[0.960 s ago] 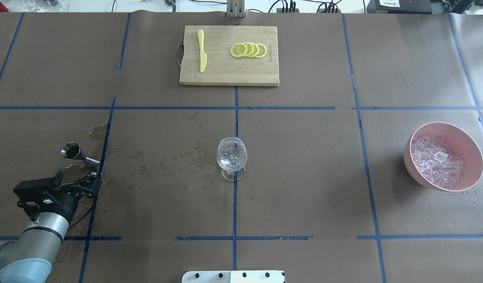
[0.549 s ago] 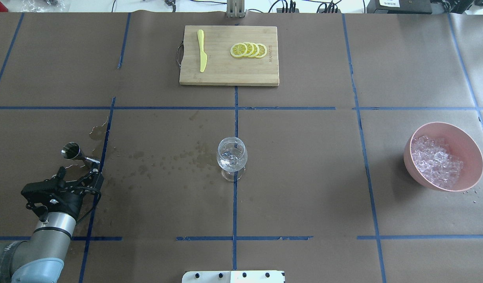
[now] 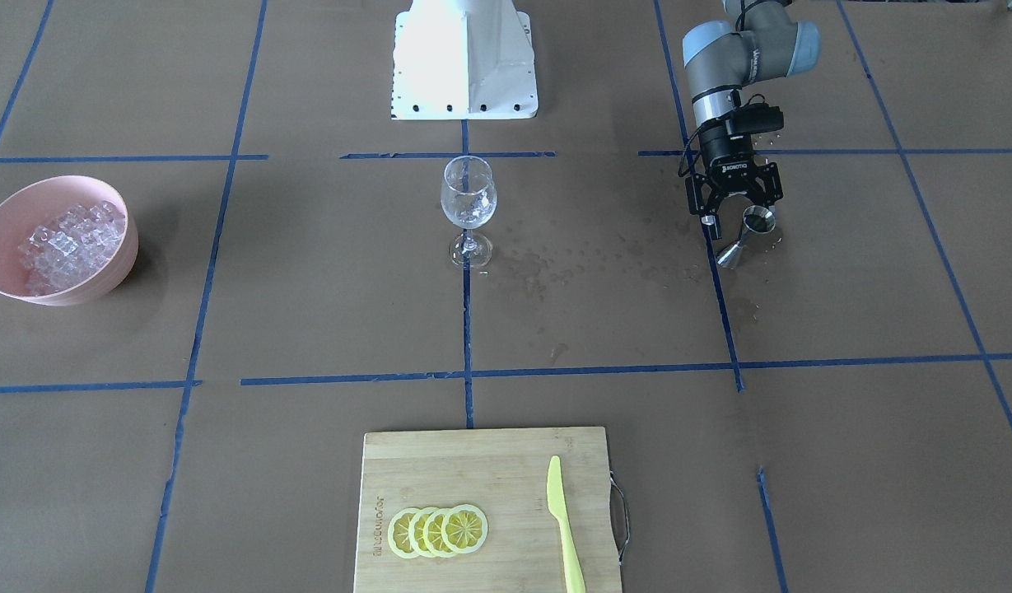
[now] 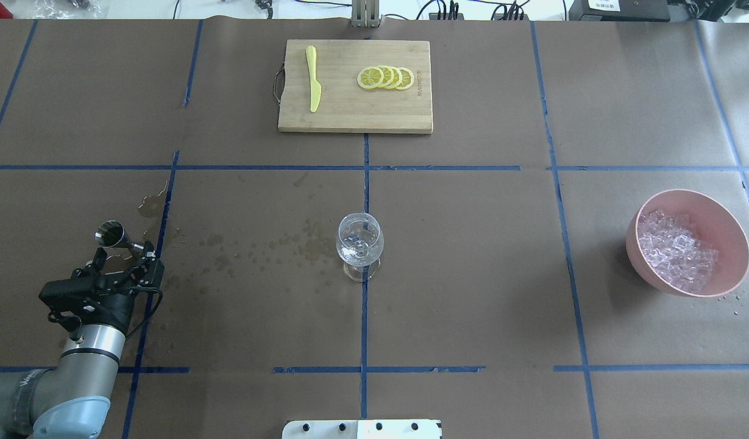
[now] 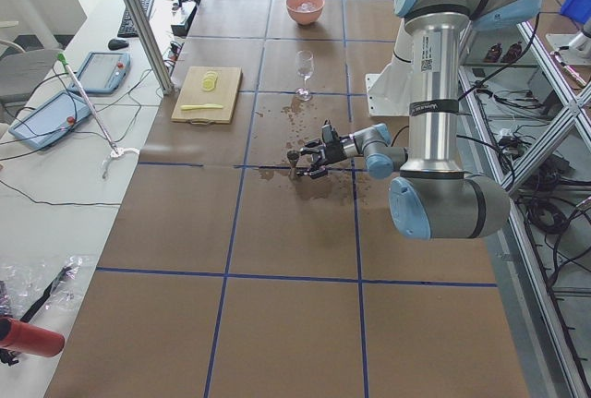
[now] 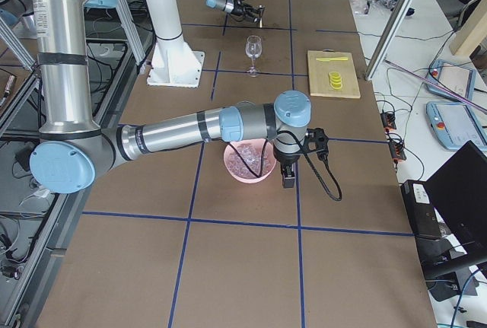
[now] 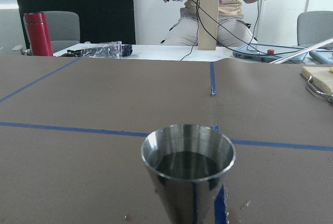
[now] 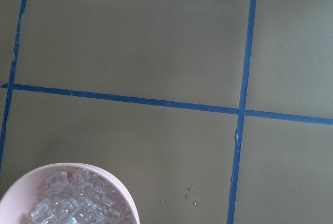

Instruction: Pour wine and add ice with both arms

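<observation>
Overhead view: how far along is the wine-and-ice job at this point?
Done: nothing clearly; the wine sits in the jigger, which stands on the table. In hand: the left pincer, open, is close to the jigger but not closed on it. Left: pouring into the wine glass, then moving ice from the pink bowl, above which the right arm hangs.

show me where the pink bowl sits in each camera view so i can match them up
Exterior front-facing: the pink bowl is at the far left, mid-height.
Overhead exterior: far right, mid-height.
Exterior left: top centre, at the far end of the table.
Exterior right: centre of the picture.
Left wrist-mounted: not in it.
Right wrist-mounted: bottom left corner, cut off by the edge.
Shared landmark: the wine glass, mid-table in all four exterior views.
</observation>
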Robot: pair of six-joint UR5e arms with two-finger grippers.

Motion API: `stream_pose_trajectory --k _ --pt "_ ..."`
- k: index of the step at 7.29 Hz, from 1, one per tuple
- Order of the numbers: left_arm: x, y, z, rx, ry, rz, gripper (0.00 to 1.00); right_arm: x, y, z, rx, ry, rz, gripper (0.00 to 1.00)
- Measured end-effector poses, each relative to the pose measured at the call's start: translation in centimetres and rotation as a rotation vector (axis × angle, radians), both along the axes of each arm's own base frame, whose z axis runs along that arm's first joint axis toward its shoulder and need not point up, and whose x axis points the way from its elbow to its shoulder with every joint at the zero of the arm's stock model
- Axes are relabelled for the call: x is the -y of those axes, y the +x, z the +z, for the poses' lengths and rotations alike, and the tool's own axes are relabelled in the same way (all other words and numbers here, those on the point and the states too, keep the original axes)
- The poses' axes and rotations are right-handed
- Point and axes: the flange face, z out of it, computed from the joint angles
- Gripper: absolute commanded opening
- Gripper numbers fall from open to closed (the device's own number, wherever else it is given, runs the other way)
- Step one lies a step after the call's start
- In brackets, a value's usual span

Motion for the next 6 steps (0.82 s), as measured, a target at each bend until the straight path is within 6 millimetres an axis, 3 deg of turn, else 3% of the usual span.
stream_pose_trajectory --k 6 --pt "1.6 0.1 0.8 0.017 0.011 -0.042 0.67 0.1 0.0 -0.2 0.001 0.003 0.000 1.00"
